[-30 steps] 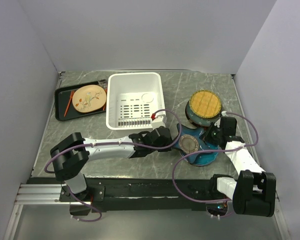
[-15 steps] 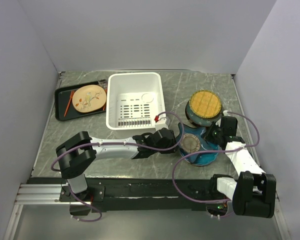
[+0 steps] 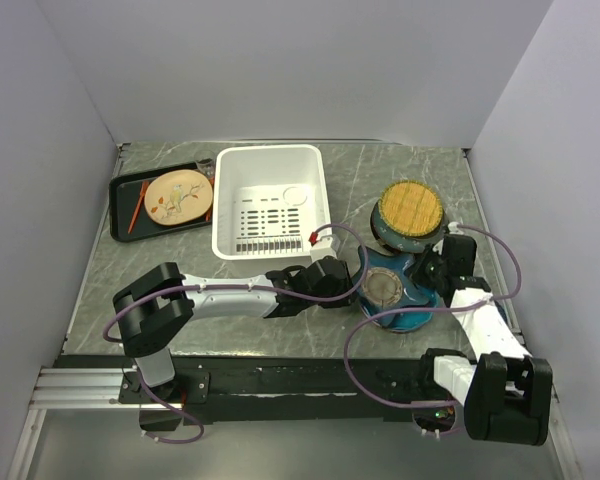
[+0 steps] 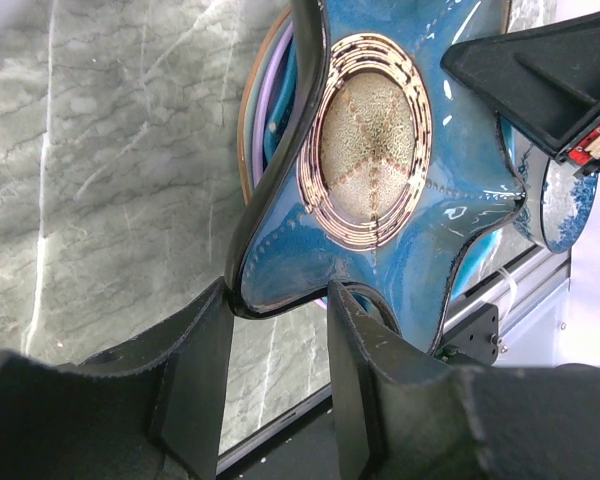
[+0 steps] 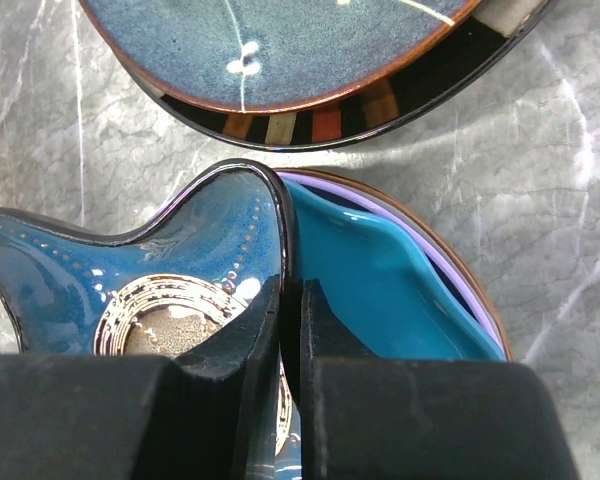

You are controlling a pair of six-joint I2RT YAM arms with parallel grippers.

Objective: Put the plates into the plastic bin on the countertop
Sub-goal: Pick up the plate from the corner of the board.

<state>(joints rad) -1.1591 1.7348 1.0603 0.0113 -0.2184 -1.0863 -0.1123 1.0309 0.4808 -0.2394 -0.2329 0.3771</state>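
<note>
The blue star-shaped plate (image 3: pixel 385 290) lies on top of a stack of plates on the countertop (image 3: pixel 130 270), right of the plastic bin (image 3: pixel 222 205). My right gripper (image 3: pixel 427 275) is shut on the dark rim of one star point (image 5: pixel 270 200). A teal plate (image 5: pixel 380 290) and a lavender rim (image 5: pixel 450 270) show beneath it. My left gripper (image 4: pixel 278 310) is open, and its fingertips (image 4: pixel 205 340) straddle the opposite point of the star plate (image 4: pixel 380 150). A yellow woven-look plate (image 3: pixel 410 207) tops a second stack behind. The bin holds no plates.
A flat black tray (image 3: pixel 125 190) at the back left carries a tan plate (image 3: pixel 178 195) and an orange stick. The second stack's dark striped rim (image 5: pixel 330 120) lies close above the right fingers. Cables loop over the countertop by both grippers. Grey walls enclose three sides.
My left arm has pushed a little to the right, toward the star plate, and its jaws stand slightly wider. The right gripper has stayed on the plate's rim.
</note>
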